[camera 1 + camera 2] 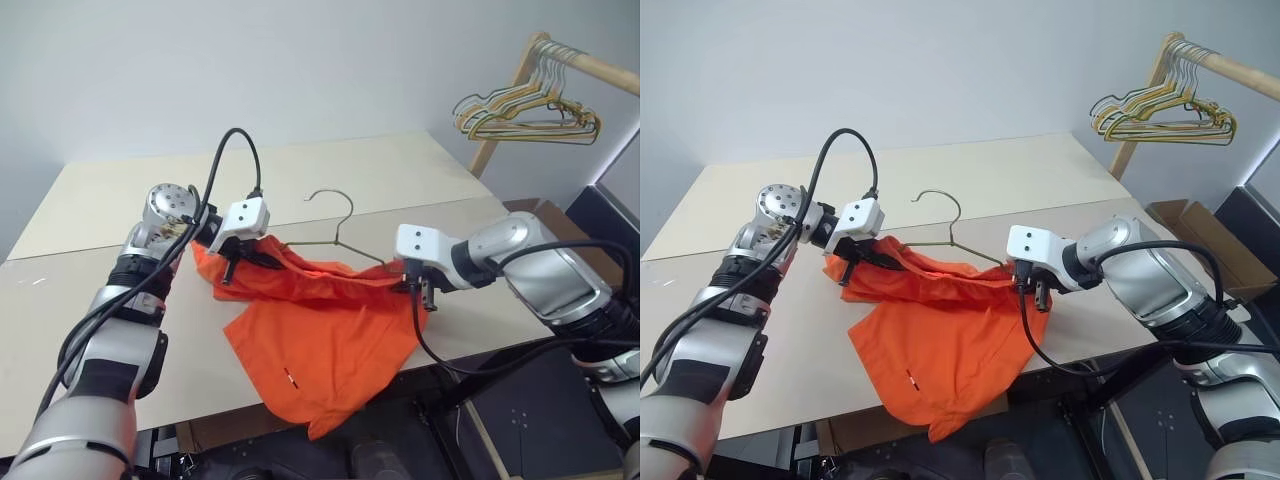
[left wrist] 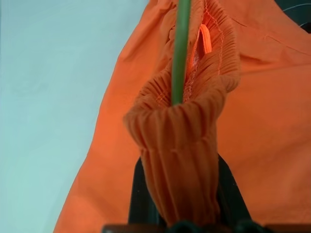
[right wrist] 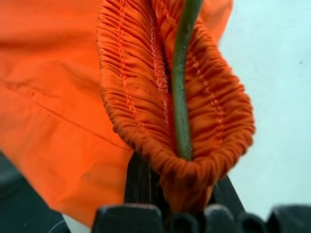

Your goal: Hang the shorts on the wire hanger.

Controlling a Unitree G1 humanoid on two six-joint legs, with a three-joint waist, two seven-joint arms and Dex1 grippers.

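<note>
The table is the reference for everything here: a pale top with a seam running across it, its near edge toward me. On it, toward that near edge and roughly midway along, lie the shorts, bright orange, spread flat with one leg hanging over the edge. The gathered waistband is lifted off the table and stretched between my two hands. The wire hanger sits above the table just behind the shorts, hook up, its lower part inside the waistband; in both wrist views the wire runs into the bunched elastic. My left gripper is over the table at the waistband's left end, fingers closed tight on the gathered fabric, which wraps between them in the left wrist view. My right gripper is over the table's near right part at the waistband's other end, fingers likewise clamped on the elastic. Past the table's far right corner, a wooden rack carries a bunch of yellowish and grey hangers.
</note>
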